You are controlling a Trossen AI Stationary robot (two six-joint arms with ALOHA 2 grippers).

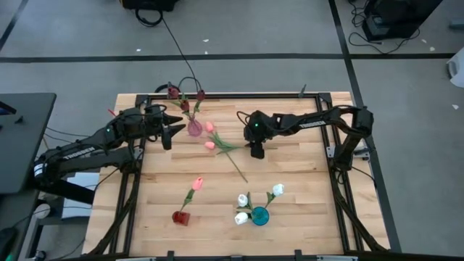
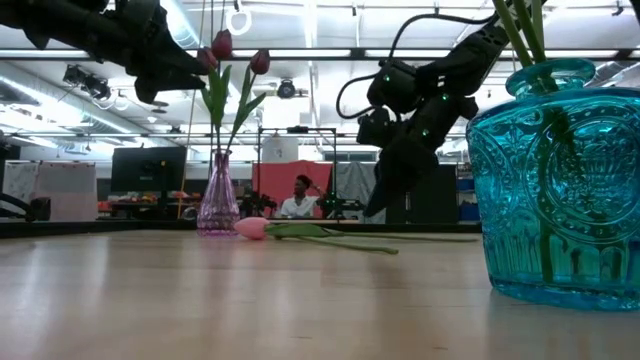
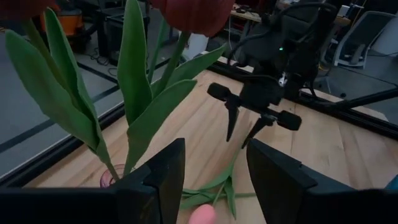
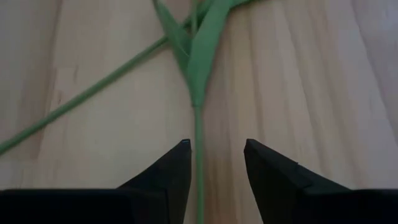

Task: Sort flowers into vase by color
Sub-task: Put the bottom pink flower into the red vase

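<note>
The right tool (image 4: 216,163), fingers apart, hung over a green stem (image 4: 198,143) lying on the surface (image 1: 304,188); the left tool (image 3: 214,177) stood open by the pink vase (image 1: 194,128).

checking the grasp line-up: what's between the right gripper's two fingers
A thin green flower stem runs through the open gap of the right gripper, over bare wooden table; the right wrist view shows it.
</note>
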